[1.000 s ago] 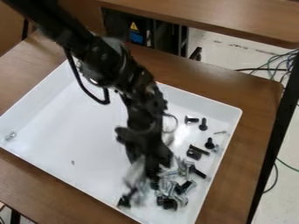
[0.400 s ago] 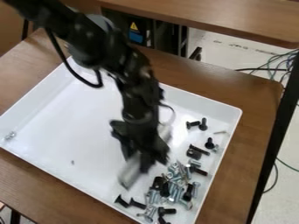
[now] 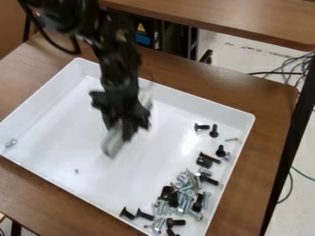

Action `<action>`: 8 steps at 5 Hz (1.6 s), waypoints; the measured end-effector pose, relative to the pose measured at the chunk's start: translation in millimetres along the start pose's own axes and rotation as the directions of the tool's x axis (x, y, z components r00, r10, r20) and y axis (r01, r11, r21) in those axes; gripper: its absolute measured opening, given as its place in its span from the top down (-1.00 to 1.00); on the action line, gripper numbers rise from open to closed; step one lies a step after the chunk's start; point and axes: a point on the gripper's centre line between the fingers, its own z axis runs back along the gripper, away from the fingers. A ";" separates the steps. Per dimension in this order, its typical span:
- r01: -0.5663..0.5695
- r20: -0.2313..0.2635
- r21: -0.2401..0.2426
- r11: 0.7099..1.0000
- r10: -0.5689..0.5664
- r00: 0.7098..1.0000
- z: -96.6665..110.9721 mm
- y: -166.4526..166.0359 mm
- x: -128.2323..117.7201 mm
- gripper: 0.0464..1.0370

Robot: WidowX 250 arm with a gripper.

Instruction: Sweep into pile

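The black two-finger gripper (image 3: 121,132) is now drawn back up-left, tilted over the white plastic tray (image 3: 55,133); its jaws' state cannot be told. Silver-and-black metal bolts (image 3: 173,199) are loosely heaped at the tray's lower right.

My bench (image 3: 271,99), brown and wood-grained, crosses the frame. Top: a second brown tabletop (image 3: 234,17). Upper centre: dark equipment (image 3: 177,37) bearing a yellow label (image 3: 141,27). Upper right: tangled cables (image 3: 296,67) on pale floor (image 3: 246,50). Right: a slanting black bar (image 3: 288,152).
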 end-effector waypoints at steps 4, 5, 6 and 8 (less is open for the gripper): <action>0.279 -0.052 -0.035 0.960 -0.281 0.958 -46.2 -14.1 45.1 0.38; 0.391 -0.056 -0.049 0.919 -0.394 0.918 -44.8 -41.6 42.4 0.38; 0.502 -0.045 -0.057 0.863 -0.504 0.862 -41.6 -85.4 42.3 0.38; 0.592 -0.025 -0.064 0.803 -0.595 0.804 -37.7 -129.2 41.9 0.38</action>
